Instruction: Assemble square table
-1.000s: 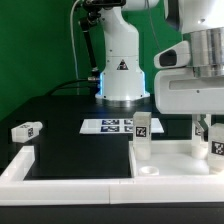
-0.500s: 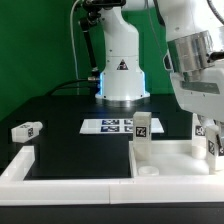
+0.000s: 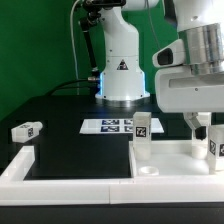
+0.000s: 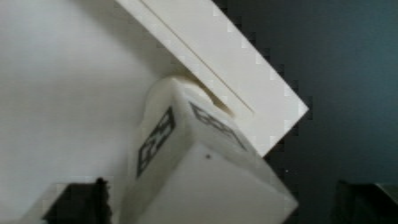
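Note:
The white square tabletop [image 3: 178,160] lies flat at the exterior view's right. One tagged white leg [image 3: 143,131] stands upright at its far left corner. A second tagged leg [image 3: 214,143] stands at the tabletop's right side, and my gripper [image 3: 209,130] hangs over it. In the wrist view this leg [image 4: 199,160] sits between my two dark fingers [image 4: 79,203], with a gap on each side, so the jaws are open and straddle it without touching. The tabletop [image 4: 63,90] shows behind it. A third leg [image 3: 26,130] lies on its side far left.
The marker board [image 3: 112,125] lies flat in front of the robot base [image 3: 122,75]. White border rails [image 3: 22,166] run along the front and the left of the black table. A green wall stands behind.
Half a second ago the wrist was twisted and tilted over the right-hand leg. Now it is back square, as it was a second ago. The other legs have not moved.

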Robot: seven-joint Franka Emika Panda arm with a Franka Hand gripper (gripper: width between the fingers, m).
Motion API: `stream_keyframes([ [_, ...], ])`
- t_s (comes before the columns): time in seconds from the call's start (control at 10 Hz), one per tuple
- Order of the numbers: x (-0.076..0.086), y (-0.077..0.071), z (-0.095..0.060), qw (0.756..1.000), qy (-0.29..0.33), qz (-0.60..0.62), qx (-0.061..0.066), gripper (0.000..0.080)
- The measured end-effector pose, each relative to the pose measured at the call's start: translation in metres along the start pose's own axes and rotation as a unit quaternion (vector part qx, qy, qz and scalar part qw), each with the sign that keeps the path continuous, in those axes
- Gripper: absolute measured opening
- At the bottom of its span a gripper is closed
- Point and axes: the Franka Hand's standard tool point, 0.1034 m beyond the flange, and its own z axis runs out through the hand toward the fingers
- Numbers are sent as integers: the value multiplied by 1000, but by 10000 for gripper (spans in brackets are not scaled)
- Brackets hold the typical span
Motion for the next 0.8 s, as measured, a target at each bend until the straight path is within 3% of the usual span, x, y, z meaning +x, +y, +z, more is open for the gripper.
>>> stream_keyframes([
  [0.2,1,1,0,995,2,-98,-4,648],
  [0.4,3,0,-1,959,14,-282,-24,649],
  [0.5,5,1,-1,943,14,-333,-27,649],
  [0.8,4,1,-1,947,14,-320,-27,619],
])
